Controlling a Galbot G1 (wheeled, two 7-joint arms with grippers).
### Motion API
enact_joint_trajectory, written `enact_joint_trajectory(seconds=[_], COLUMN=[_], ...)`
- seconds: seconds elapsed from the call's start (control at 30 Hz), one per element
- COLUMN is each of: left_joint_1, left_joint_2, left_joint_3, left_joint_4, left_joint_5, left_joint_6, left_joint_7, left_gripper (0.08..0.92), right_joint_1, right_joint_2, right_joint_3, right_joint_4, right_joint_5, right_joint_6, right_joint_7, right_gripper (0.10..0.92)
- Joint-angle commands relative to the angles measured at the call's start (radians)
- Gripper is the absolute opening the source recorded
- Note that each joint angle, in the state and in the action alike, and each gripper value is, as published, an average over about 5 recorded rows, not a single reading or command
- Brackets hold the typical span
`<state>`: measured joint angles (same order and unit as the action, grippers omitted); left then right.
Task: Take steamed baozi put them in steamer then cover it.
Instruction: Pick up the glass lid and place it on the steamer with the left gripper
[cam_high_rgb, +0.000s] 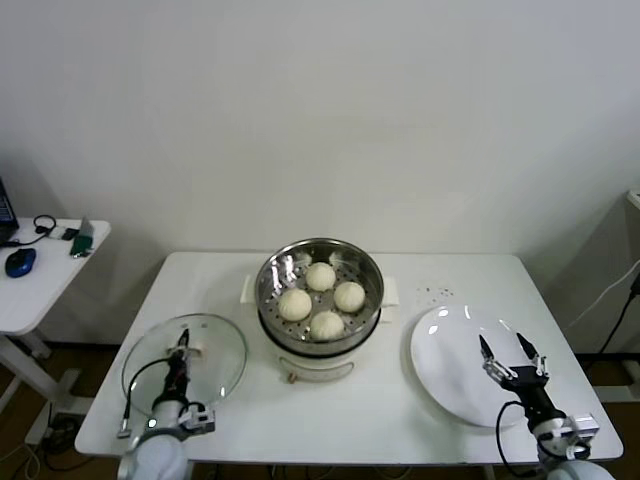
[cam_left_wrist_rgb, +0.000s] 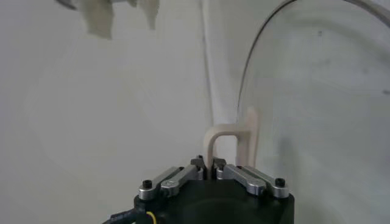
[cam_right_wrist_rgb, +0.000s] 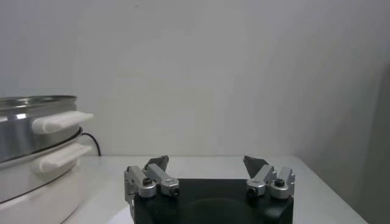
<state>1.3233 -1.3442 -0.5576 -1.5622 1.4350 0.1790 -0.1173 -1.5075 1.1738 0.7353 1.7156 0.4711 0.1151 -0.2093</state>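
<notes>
From the head view, the steamer (cam_high_rgb: 320, 295) stands in the middle of the white table (cam_high_rgb: 400, 420), a shiny steel basket on a cream pot base. All four steamed baozi (cam_high_rgb: 320, 276) already sit inside it on the perforated floor, close together in a diamond. The cover (cam_high_rgb: 184, 362) lies flat on the table on the robot's left of the steamer, just beside its base but not touching it. The left gripper (cam_high_rgb: 182, 352) is down over the middle of the cover, its jaws closed on the pale handle. On the other side of the steamer lies a white plate (cam_high_rgb: 470, 380), bare, and the right gripper (cam_high_rgb: 509, 348) hovers over it with its jaws spread wide, holding nothing. Far off past the cover, a side desk (cam_high_rgb: 40, 280) carries a blue mouse (cam_high_rgb: 19, 262).

In the left wrist view, the left gripper (cam_left_wrist_rgb: 208, 163) has its two fingers pressed together around the cover's handle (cam_left_wrist_rgb: 231, 146), a pale arch rising just beyond them. The glass of the cover (cam_left_wrist_rgb: 317, 91) fills the space behind the handle.

In the right wrist view, the right gripper (cam_right_wrist_rgb: 207, 163) shows both fingertips well apart with nothing between them. The steamer (cam_right_wrist_rgb: 36, 146) stands off to one side of it, its steel rim and white side handles facing the gripper.
</notes>
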Motion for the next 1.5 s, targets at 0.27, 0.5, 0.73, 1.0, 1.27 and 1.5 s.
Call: enact_joint_trajectory(seconds=[0.27,0.5,0.73,1.0,1.27,1.5], left_joint_1=[0.213,0.260,0.169,-0.109,-0.354,-0.446], left_joint_2=[0.088,0.158,0.249,0.291,0.149,0.018], left_joint_3=[-0.033,-0.030,0.051,0.345,0.601,0.720], left_joint_4=[-0.451,-0.640,-0.658,-0.627,-0.488,-0.378], left_joint_5=[-0.122,-0.180,-0.206,-0.146,-0.064,-0.050], left_joint_6=[0.171,0.288,0.362,0.485,0.564,0.605], left_joint_7=[0.008,0.075,0.089,0.261,0.379,0.405], left_gripper=[0.151,0.151,0.151,0.151,0.151,0.151], right_joint_1=[0.052,0.095,0.136,0.161,0.162,0.159], right_joint_2=[-0.027,-0.055,-0.069,-0.050,-0.032,-0.025], right_joint_3=[-0.021,-0.054,-0.099,-0.129,-0.118,-0.102], right_joint_4=[-0.049,-0.077,-0.100,-0.113,-0.131,-0.141], right_joint_5=[-0.019,-0.043,-0.070,-0.115,-0.138,-0.143], right_joint_6=[0.002,0.000,-0.001,0.000,0.006,0.013], right_joint_7=[-0.001,0.010,0.020,0.031,0.036,0.033], right_gripper=[0.823,0.823,0.823,0.823,0.823,0.823])
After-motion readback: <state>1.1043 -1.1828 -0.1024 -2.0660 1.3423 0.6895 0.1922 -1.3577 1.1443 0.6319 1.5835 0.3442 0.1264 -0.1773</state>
